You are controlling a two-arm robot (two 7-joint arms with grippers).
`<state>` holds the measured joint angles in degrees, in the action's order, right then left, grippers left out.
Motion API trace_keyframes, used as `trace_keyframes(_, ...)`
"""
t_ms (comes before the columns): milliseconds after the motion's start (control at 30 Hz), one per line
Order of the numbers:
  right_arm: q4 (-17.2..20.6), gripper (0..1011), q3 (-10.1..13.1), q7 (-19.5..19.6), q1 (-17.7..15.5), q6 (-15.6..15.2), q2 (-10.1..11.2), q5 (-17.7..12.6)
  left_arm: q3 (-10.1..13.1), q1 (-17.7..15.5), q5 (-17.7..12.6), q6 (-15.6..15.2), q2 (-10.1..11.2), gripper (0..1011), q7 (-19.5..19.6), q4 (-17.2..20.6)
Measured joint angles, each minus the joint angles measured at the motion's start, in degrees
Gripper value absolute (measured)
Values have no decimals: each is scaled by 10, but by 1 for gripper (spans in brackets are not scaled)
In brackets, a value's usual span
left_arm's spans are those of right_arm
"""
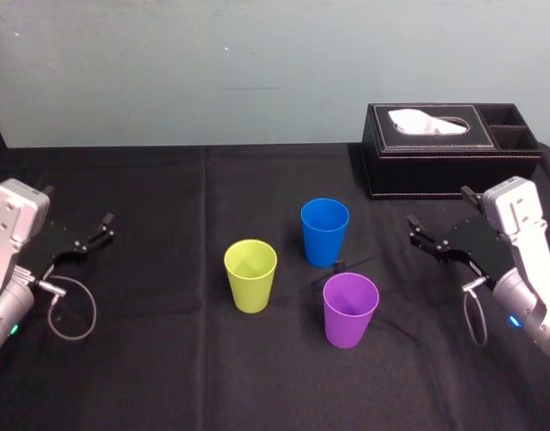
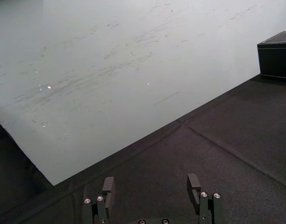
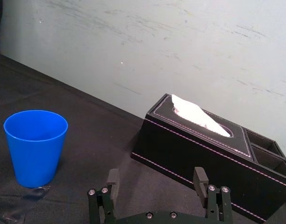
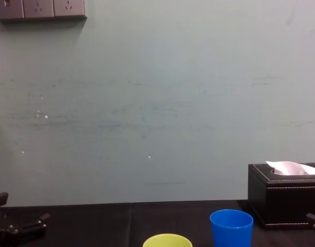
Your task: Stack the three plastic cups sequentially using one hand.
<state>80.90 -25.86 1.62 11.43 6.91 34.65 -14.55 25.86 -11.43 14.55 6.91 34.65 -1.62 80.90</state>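
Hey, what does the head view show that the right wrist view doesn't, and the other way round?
Head view's extras: the yellow-green cup, the purple cup nearest the robot, and the left gripper, open, parked at the left. Right wrist view's extras: a close view of the screws on the right gripper, whose jaws stand open. Shared: the upright blue cup, the black tissue box, the black cloth and the right gripper.

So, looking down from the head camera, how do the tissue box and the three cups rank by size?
1. black tissue box, clearly the largest.
2. purple cup, yellow-green cup and blue cup: much alike. Purple looks slightly bigger, blue slightly smaller, but purple stands nearest the camera and blue farthest, so no ranking.
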Motion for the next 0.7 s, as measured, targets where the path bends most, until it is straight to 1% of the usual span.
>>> trace_keyframes(700,0,1004,0,0,0,0,0,0,0,0,0,0,0,1010,0,0)
